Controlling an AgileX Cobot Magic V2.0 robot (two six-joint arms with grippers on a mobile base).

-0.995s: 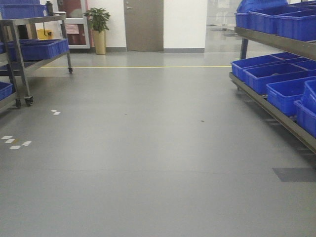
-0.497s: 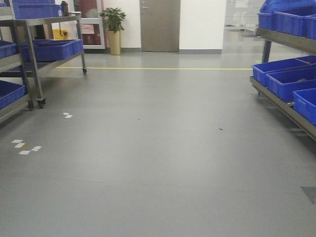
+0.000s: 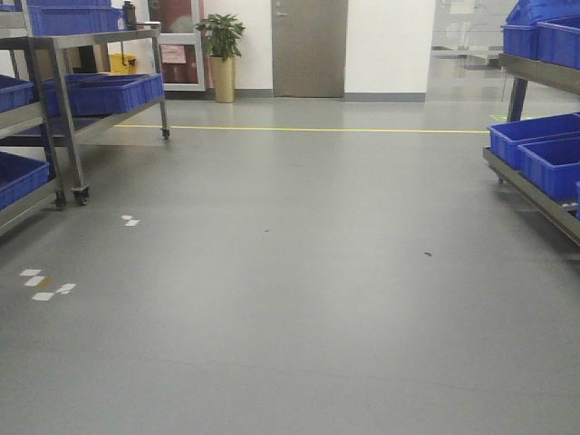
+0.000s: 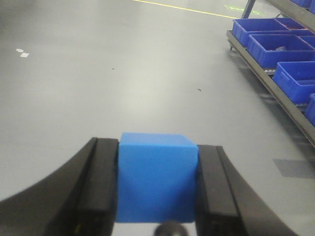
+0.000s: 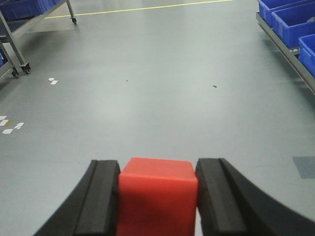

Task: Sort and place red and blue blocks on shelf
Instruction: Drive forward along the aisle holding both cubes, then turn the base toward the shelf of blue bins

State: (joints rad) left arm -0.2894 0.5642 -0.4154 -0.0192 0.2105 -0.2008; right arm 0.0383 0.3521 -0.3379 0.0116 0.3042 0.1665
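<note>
Blue block [image 4: 157, 177], red block [image 5: 157, 194]: matte cubes (clamped), seemingly sharp-edged.

The left gripper [image 4: 157, 147] is seen clamped on the blue block [image 4: 156, 187], black pads [image 4: 104, 182] pressed flat against its sides. The right gripper [image 5: 157, 167] is closed likewise on the red block [image 5: 157, 201].

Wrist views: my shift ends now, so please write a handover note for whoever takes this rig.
Left gripper: shut on the blue block.
Right gripper: shut on the red block.
Both blocks hang over bare floor; the left shelf and right shelf, holding blue bins, stand to the sides.
Done: both blocks picked up.
Left: drive to a shelf, place each block by colour.
</note>
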